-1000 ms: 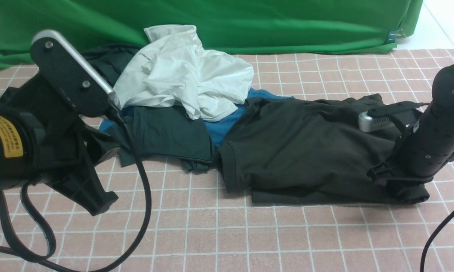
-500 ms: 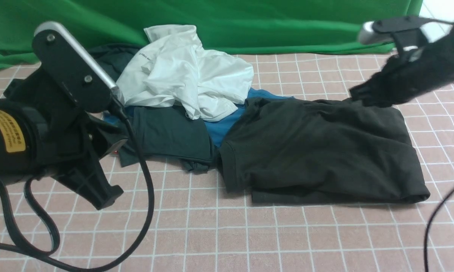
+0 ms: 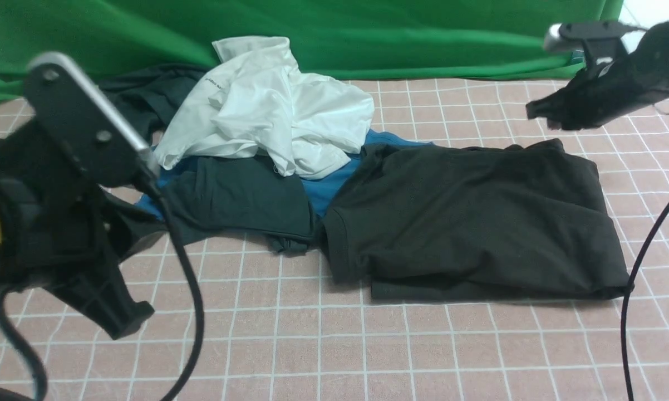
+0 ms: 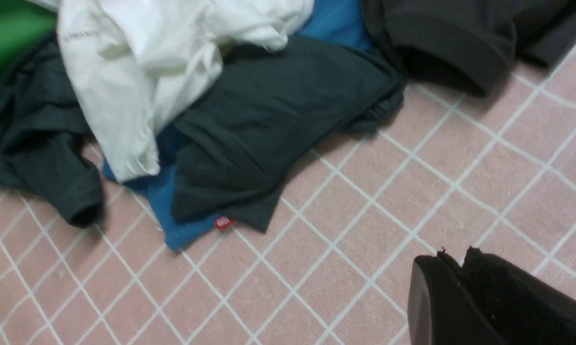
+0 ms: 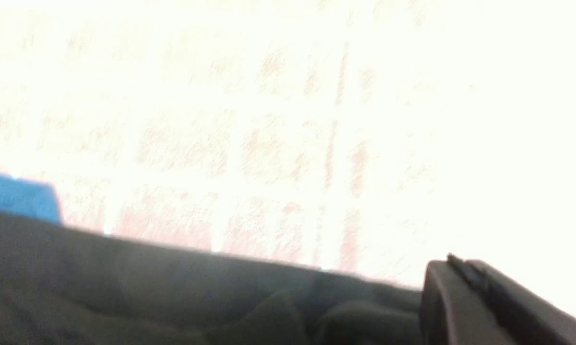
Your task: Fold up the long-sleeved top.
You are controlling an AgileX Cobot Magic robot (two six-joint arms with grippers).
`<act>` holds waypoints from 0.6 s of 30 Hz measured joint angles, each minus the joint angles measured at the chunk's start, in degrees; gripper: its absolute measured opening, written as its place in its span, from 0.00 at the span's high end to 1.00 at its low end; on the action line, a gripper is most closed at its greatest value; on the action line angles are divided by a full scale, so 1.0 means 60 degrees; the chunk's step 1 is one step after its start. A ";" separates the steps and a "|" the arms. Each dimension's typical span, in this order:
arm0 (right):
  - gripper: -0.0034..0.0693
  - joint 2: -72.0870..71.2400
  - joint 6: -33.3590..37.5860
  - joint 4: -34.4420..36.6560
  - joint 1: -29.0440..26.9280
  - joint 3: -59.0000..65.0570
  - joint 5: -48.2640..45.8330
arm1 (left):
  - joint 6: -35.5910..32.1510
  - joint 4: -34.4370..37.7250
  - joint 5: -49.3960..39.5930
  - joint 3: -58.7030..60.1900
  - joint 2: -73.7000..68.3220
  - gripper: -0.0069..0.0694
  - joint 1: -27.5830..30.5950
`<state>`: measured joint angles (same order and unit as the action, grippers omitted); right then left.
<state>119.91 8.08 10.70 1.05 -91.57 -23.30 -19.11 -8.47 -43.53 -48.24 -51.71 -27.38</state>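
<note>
Nearest us, our left gripper hangs closed and empty over the checked cloth. Mid-table lies the long-sleeved top, loosely folded over, wide and rumpled. Beyond it, our right gripper hovers closed, holding nothing, apparently clear though folding looks unfinished.

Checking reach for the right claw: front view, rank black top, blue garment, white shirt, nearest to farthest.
From the right claw, raised at far right:
1. Long-sleeved top, just below it, right of centre.
2. Blue garment, centre, under the pile.
3. White shirt, far left of centre, on top.
</note>
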 joint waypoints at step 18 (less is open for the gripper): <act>0.90 -0.8514 0.0108 0.0041 0.1472 0.6090 -0.2428 | 0.0000 0.2573 0.4888 0.5299 0.6483 0.90 0.0000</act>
<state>68.82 8.72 10.95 9.88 -55.03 -37.87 -19.11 6.97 -14.20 -16.45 -12.81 -27.38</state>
